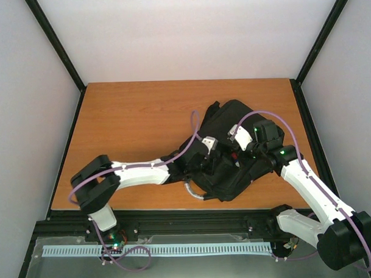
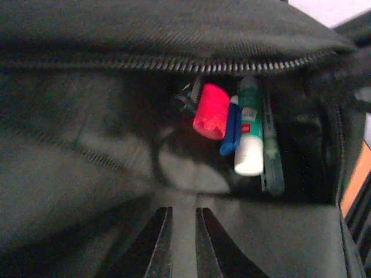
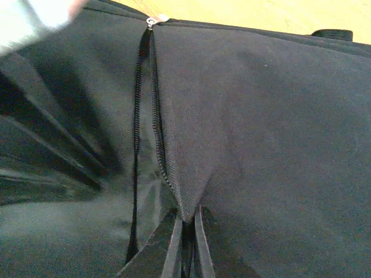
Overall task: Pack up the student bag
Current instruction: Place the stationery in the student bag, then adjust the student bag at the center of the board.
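Observation:
The student bag point(image 1: 224, 116) is a black fabric backpack lying on the wooden table point(image 1: 130, 116), right of centre. My left gripper point(image 1: 215, 155) is outside its unzipped pocket. In the left wrist view the left gripper point(image 2: 184, 215) stands slightly open, with nothing between its fingers. Ahead of it lie a red item point(image 2: 211, 111), a blue pen point(image 2: 231, 133), a white and green glue stick point(image 2: 250, 136) and a greenish pen point(image 2: 271, 156). My right gripper point(image 1: 244, 150), seen close in its own view point(image 3: 186, 219), is shut on the bag's fabric edge point(image 3: 185, 197) beside the open zipper point(image 3: 156, 116).
A silver ribbed piece point(image 1: 193, 191) sticks out from under the bag near the table's front edge. Black frame posts point(image 1: 57, 43) stand at the back corners, with white walls around. A white slotted rail point(image 1: 153, 250) runs below the arm bases.

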### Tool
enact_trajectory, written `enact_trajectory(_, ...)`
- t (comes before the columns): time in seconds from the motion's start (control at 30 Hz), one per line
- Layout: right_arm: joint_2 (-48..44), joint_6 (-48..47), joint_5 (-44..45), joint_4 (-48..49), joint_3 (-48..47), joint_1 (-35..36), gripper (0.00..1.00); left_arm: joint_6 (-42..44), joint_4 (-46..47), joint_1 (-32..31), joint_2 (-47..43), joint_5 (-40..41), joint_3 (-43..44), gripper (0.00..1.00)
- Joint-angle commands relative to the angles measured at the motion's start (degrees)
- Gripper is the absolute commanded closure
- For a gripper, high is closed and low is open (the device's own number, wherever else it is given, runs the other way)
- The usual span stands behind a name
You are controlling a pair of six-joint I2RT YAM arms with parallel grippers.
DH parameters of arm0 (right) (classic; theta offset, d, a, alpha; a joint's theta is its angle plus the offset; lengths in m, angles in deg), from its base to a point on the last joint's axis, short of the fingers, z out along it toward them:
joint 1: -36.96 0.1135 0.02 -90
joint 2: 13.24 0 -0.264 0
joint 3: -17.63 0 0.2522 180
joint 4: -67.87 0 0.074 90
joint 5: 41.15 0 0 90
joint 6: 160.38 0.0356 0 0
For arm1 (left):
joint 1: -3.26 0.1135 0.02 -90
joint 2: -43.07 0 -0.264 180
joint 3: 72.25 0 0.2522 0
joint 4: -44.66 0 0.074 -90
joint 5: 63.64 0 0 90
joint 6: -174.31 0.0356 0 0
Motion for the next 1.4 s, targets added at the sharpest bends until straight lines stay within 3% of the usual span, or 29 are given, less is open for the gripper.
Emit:
enact_trajectory(0.0,0.08,-1.03,-2.14,2.96,-0.09,-0.24,0.92,0.80,-4.60,0.24,-8.83,1.86,-6.30,0.85)
enact_trajectory(0.13,2.95,-3.62,-7.30,-0.40,-0.63,-0.28,0.70,0.24,-10.79,0.24,-15.81,6.27,-10.94,0.67)
enact_trajectory(0.27,4.09,-3.75,-9.77,-4.20,-3.71,-0.28,0.60,1.04,-19.20,0.44,-21.23,11.32,-10.39,0.41)
enact_trajectory(0.33,2.89,-3.48,-9.67,-5.10,-4.96,-0.43,0.58,2.42,-23.09,1.06,-22.96,12.33,-8.81,0.34)
enact_trajectory(0.53,2.19,-2.88,-8.62,-9.41,-11.86,-4.27,0.51,6.72,-29.56,6.92,-27.59,7.51,-2.65,0.16)
enact_trajectory(0.67,4.22,-1.16,-8.44,-8.98,-14.54,-12.00,0.41,8.73,-31.16,13.46,-27.00,0.56,2.90,0.02)
enact_trajectory(0.77,7.31,-0.75,-12.09,-10.42,-16.32,-20.78,0.23,6.88,-35.69,18.03,-21.72,-2.45,9.60,0.00)
enact_trajectory(0.8,8.12,-0.85,-12.62,-11.12,-16.57,-22.73,0.05,5.55,-38.58,19.26,-19.39,-2.57,12.19,0.00)
enact_trajectory(0.83,8.77,-0.96,-12.66,-11.53,-16.55,-24.62,0.00,3.94,-40.59,20.69,-17.15,-3.37,15.06,0.00)
enact_trajectory(0.97,9.79,-1.01,-11.93,-12.08,-15.31,-31.62,0.00,0.50,-42.99,24.77,-9.88,-11.62,21.19,0.00)
enact_trajectory(1.07,9.67,-4.92,-11.44,-13.98,-13.99,-33.35,0.00,2.89,-46.23,24.77,-4.61,-16.12,27.03,0.00)
enact_trajectory(1.23,11.19,-12.29,-7.63,-16.44,-10.24,-33.30,0.00,9.61,-48.96,24.77,0.35,-8.62,32.56,0.00)
enact_trajectory(1.37,12.11,-15.33,-4.73,-17.31,-8.30,-34.49,0.00,11.48,-42.55,24.85,-1.28,-3.78,27.97,0.00)
